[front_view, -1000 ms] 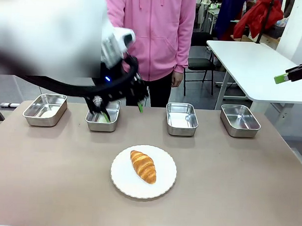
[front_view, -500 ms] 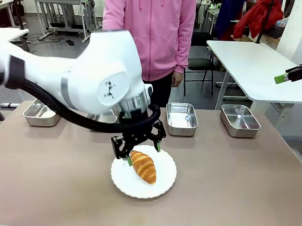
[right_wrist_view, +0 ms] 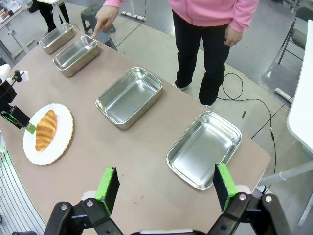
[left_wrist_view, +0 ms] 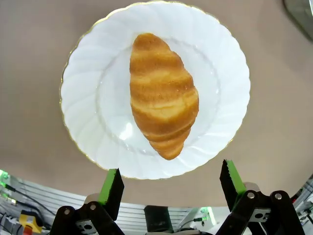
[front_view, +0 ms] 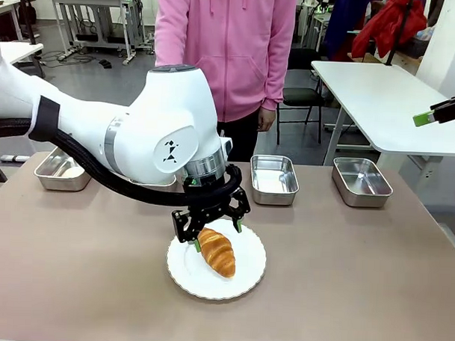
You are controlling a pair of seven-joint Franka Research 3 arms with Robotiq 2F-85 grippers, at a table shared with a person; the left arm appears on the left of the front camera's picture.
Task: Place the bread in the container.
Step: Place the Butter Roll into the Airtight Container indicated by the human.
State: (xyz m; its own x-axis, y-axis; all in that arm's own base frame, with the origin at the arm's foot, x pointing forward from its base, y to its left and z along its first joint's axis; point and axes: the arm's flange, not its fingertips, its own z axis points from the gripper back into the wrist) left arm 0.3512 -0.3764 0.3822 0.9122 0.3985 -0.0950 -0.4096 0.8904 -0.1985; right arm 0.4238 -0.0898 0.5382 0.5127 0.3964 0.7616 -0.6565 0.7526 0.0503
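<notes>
Bread (front_view: 216, 251) lies on a round white scalloped plate (front_view: 248, 274) near the middle of the desk (front_view: 358, 287), closer to my side than the row of pans; it sits slantwise across the plate's middle, one tip towards the person and the other towards me, and it is much smaller than the plate. My left gripper (front_view: 217, 237) hangs over the far end of the bread with its jaws spread wide; in the front view one green pad stands on each side of that end; in the left wrist view the pads (left_wrist_view: 113, 182) are clear of the crust, with the plate's rim between them and the bread, so I have hold of nothing. My left arm (front_view: 157, 138) comes in from my left and bends down over the plate.

Four steel pans stand in a line along the far edge of the desk; the leftmost pan (front_view: 57, 173) is partly hidden by my arm, and two more (front_view: 274, 180) (front_view: 362, 181) stand open and bare to my right. The container (right_wrist_view: 76, 55) is second from my left; in the right wrist view the person's hand (right_wrist_view: 103, 15) points a forefinger down at its far rim. The person, in a pink hooded top (front_view: 224, 51), stands at the far side.

My right gripper (right_wrist_view: 165, 170) is held high above the right end of the desk, well apart from the bread; its jaws are wide apart and it carries nothing.
</notes>
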